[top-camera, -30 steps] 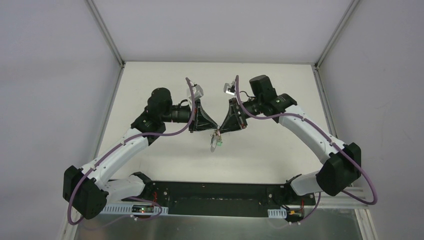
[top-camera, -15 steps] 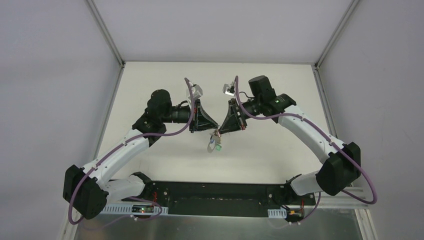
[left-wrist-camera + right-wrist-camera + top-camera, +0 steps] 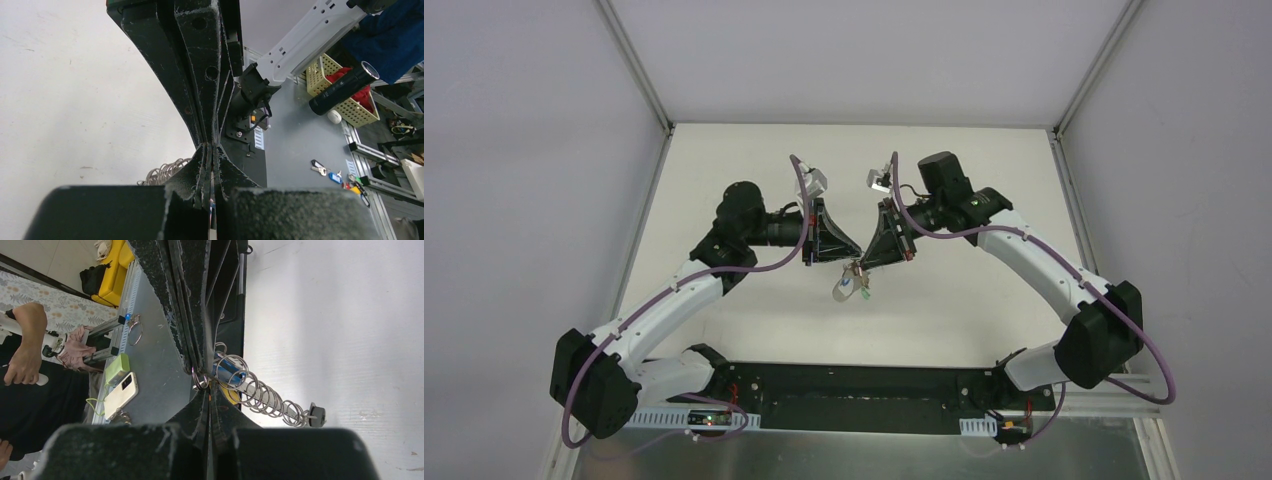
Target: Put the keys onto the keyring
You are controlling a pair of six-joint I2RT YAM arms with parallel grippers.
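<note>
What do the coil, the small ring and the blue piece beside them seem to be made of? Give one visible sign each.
Coil: likely steel wire, bright silver with glints.
Small ring: thin shiny metal, same silver gleam.
Blue piece: probably plastic, solid colour, softer sheen.

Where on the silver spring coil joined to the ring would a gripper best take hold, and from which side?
Probably near its free end, short of the black cap, coming from the open table side and pinching across the coil. It stretches out straight there, while its other end at the small ring is crowded by the blue key head and both sets of fingers.
</note>
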